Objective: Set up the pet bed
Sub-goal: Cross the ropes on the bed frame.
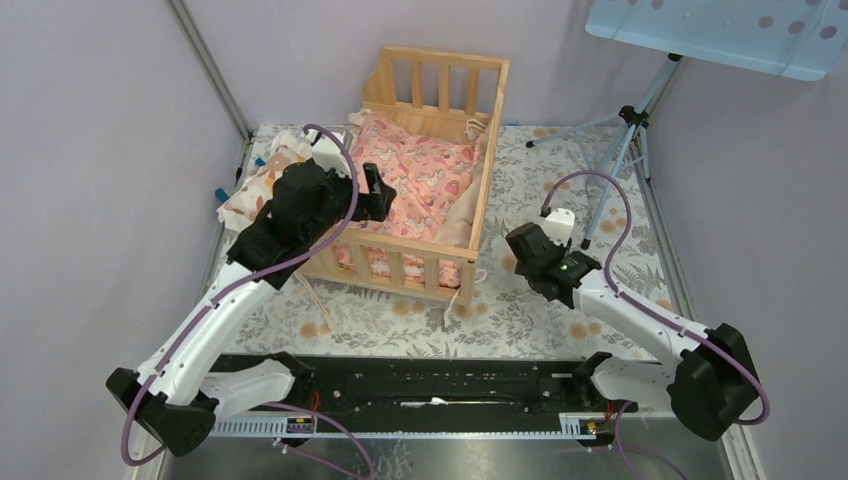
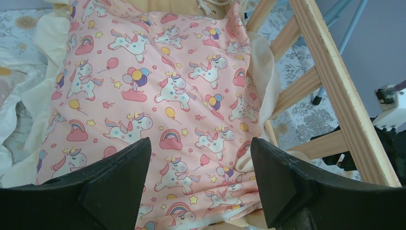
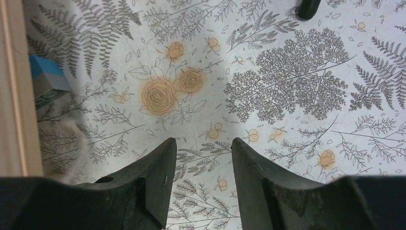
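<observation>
The pet bed [image 1: 445, 57], a light wooden crib frame with slatted rails, stands at the middle back of the table. A pink unicorn-print cushion [image 1: 425, 175] with a cream ruffle lies inside it. My left gripper [image 1: 375, 195] hovers over the bed's front left corner. In the left wrist view it [image 2: 201, 148] stands open above the cushion [image 2: 158, 86], with the bed's rail [image 2: 335, 81] to its right. My right gripper [image 1: 530, 245] is to the right of the bed. It [image 3: 203, 143] stands open and empty over the floral cloth [image 3: 268, 81], with the bed's wooden edge [image 3: 12, 86] at far left.
A small cream pillow with orange prints [image 1: 262, 175] lies left of the bed, behind my left arm. A tripod [image 1: 625, 130] stands at the back right under a pale blue panel [image 1: 720, 30]. Lilac walls close in both sides. A blue object [image 3: 45, 76] sits by the bed's edge.
</observation>
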Controlling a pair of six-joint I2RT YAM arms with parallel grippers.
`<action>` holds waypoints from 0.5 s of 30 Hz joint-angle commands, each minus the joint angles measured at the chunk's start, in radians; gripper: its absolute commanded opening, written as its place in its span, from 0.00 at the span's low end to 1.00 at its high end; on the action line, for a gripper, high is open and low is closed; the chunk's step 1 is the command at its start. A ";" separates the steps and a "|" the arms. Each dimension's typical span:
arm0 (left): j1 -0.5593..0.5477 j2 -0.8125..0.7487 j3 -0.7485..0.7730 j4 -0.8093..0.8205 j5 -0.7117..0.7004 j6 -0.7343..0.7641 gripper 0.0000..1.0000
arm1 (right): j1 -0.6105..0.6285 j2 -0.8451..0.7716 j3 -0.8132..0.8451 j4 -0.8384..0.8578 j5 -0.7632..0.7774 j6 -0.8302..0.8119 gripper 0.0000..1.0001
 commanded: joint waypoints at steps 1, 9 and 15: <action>0.005 -0.028 0.044 -0.034 -0.009 -0.005 0.80 | 0.003 -0.057 0.056 -0.019 0.002 -0.037 0.56; -0.042 -0.156 0.054 -0.188 -0.036 -0.133 0.70 | 0.004 -0.227 0.058 0.027 -0.160 -0.107 0.62; -0.115 -0.270 0.058 -0.343 -0.162 -0.261 0.67 | 0.004 -0.231 0.170 0.012 -0.176 -0.149 0.69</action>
